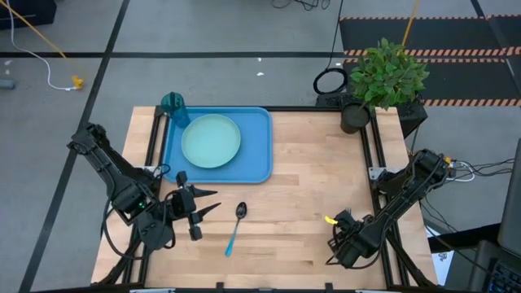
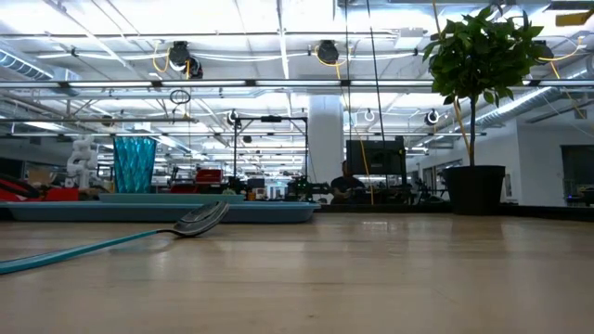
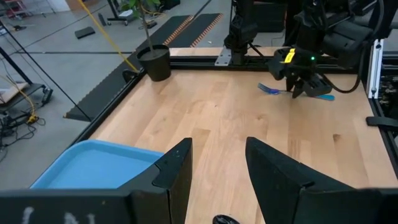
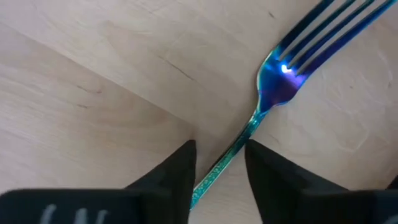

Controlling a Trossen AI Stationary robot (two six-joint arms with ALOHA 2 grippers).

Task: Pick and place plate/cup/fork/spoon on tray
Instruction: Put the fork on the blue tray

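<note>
- Your right gripper (image 4: 219, 163) sits low over the thin iridescent-blue metal fork (image 4: 273, 84), which lies on the table well right of the blue plastic tray (image 1: 257, 138); fingers apart astride the handle.
- It's light, stiff and probably slippery: pinch mid-handle.
- Left gripper (image 3: 217, 171) waits open, just below the tray.

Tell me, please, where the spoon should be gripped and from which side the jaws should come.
Grip the spoon at the middle of its thin handle, coming straight down from above. It lies flat on the bare table, so nothing offers a hold from the side. The handle is narrow and straight, while the oval bowl is wide and rounded. The left gripper, open, is nearest.
</note>
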